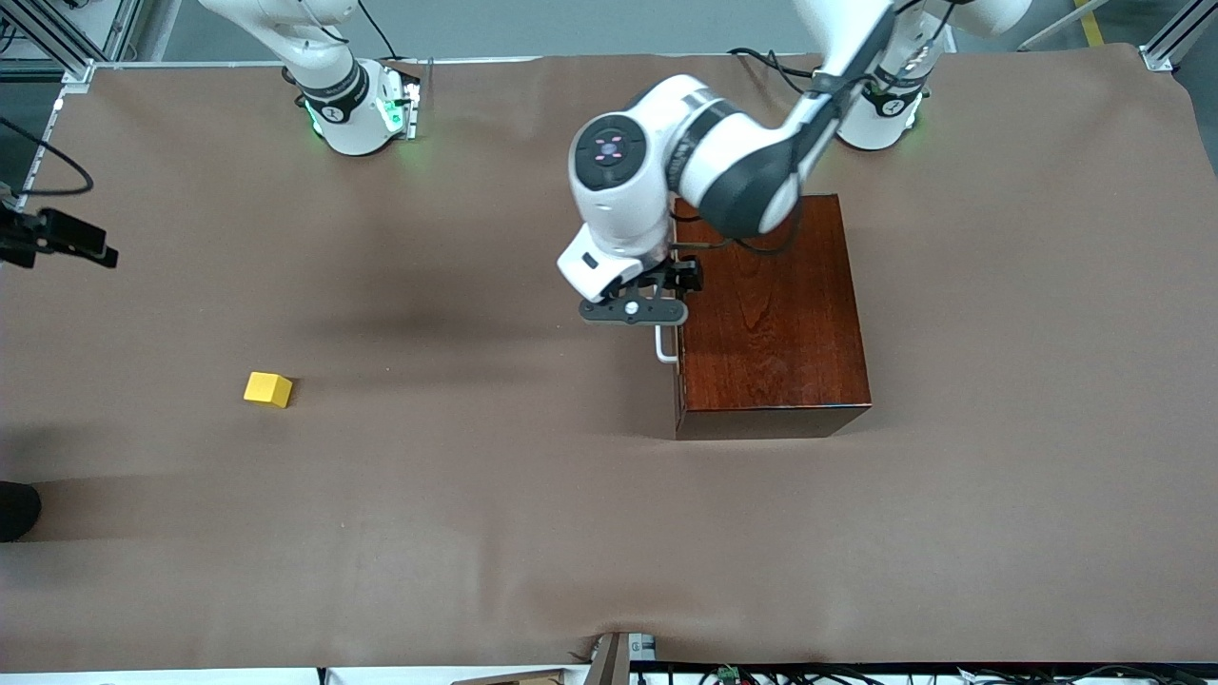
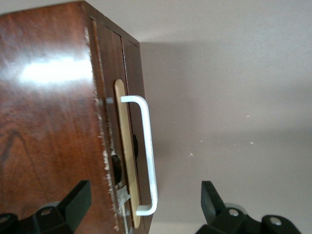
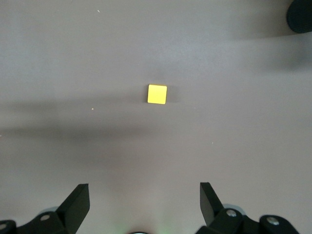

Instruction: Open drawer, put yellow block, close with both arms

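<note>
Front view: the left tool (image 1: 636,310) hangs over the closed drawer's white handle (image 1: 666,347); the yellow block (image 1: 267,389) sits well apart, toward the right arm's end of the counter (image 1: 476,495).

Left wrist view: its fingers (image 2: 75,202) are spread wide, straddling the handle (image 2: 146,151); a skewed descent could clip the dark wooden box (image 2: 48,122).

Right wrist view: the right tool (image 3: 145,204) is spread too, empty, above the block (image 3: 157,94).

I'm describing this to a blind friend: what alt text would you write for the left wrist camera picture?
A white U-shaped handle on the closed drawer of a glossy reddish-brown wooden box, seen close from above. The left gripper hangs open over it, one black finger over the box, the other over the brown table cover.
</note>
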Available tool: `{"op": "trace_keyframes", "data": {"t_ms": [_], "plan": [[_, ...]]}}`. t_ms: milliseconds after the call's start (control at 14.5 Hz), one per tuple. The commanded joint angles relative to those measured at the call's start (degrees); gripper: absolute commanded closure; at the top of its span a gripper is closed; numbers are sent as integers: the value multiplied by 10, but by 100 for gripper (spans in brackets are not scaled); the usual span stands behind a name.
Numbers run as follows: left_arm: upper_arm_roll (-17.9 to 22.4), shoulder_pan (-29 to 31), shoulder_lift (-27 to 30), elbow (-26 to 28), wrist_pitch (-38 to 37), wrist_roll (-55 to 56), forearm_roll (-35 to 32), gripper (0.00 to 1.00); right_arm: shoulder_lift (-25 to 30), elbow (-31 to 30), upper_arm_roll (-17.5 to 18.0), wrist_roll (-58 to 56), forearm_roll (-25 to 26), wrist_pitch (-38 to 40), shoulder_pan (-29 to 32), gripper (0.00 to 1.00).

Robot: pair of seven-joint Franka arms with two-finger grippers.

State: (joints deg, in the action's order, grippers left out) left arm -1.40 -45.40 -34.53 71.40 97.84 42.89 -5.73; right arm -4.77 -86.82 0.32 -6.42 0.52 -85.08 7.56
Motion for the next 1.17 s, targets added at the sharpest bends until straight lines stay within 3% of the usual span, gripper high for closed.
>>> {"op": "trace_keyframes", "data": {"t_ms": [0,414,1105], "plan": [[57,-63,-47,-35,11,10,-14,0,-30,7,7,-1,11,-18,11,0],[78,-101,-85,-32,23,32,-17,0,-60,6,7,0,8,-28,21,0],[78,-99,-109,-24,23,71,-38,0,-106,4,7,1,10,-91,37,0]]}}
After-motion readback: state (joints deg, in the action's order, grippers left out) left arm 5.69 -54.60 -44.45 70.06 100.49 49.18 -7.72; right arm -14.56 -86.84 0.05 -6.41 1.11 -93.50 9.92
